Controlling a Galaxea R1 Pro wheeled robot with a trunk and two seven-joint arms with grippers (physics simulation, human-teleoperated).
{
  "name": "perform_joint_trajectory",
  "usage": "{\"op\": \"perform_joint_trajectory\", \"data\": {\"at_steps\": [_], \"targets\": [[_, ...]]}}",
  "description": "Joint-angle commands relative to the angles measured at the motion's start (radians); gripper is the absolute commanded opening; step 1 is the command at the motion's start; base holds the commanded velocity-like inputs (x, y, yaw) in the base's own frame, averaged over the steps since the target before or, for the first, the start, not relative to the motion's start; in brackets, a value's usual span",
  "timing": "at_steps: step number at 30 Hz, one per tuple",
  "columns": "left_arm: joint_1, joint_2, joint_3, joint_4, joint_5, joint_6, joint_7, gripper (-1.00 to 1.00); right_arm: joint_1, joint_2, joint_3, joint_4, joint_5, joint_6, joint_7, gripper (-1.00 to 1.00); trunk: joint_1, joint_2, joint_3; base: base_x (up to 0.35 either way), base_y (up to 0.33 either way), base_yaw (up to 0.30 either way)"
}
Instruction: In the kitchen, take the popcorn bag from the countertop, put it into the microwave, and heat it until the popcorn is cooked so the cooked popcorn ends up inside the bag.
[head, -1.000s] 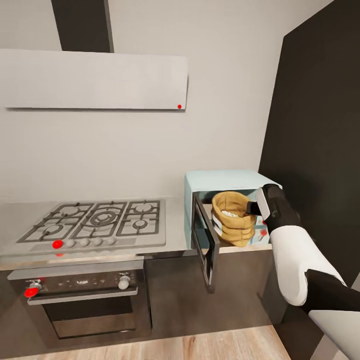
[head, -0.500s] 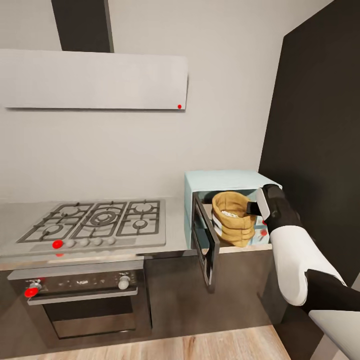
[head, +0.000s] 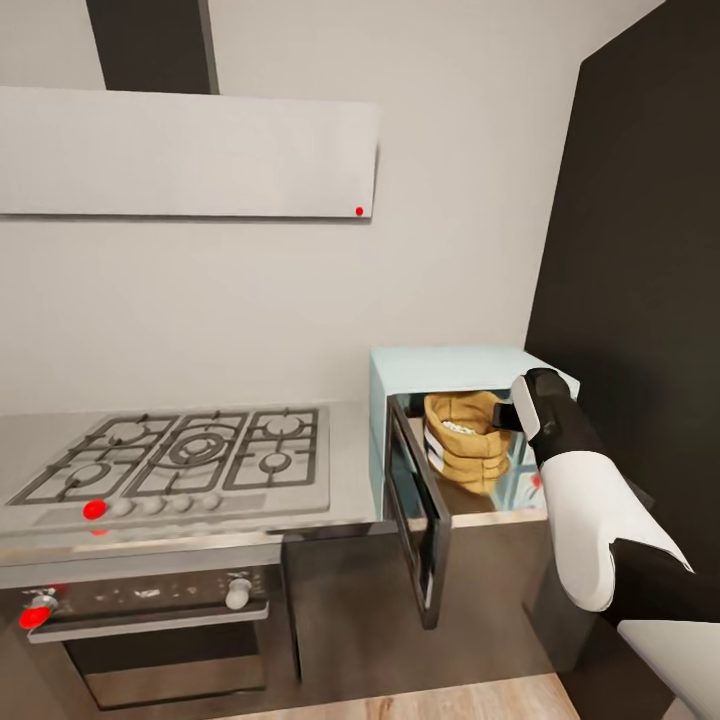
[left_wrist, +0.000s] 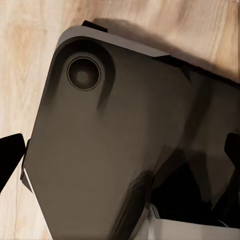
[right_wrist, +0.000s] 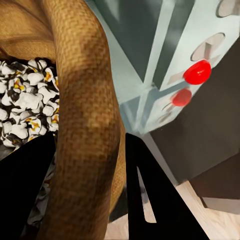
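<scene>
The black right gripper (head: 508, 414) pinches the rolled rim of the small tan-brown sack-shaped popcorn bag (head: 464, 438) inside the open mint-blue microwave (head: 448, 365), so a quick pull could tip the bag and spill white popcorn (right_wrist: 25, 107).

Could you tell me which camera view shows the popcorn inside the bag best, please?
The right wrist view: the popcorn shows close up as white popped pieces inside the bag. The head view gives a small pale patch in the bag's mouth. The left wrist view faces the robot's base and floor.
</scene>
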Motion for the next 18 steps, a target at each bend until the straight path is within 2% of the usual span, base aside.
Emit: {"op": "perform_joint_trajectory", "data": {"at_steps": [1,18], "targets": [[0.0,0.0,0.005,-0.001,0.002,-0.001,0.001,1.0,0.0,0.0,-0.002,-0.001,0.007,0.005,-0.003,-1.0,0.0,-0.001,-0.001,0.199,0.0,0.0],[0.0,0.0,0.005,-0.001,0.002,-0.001,0.001,1.0,0.0,0.0,-0.001,-0.001,0.004,0.005,-0.001,-1.0,0.0,-0.001,-0.001,0.189,0.0,0.0]]}}
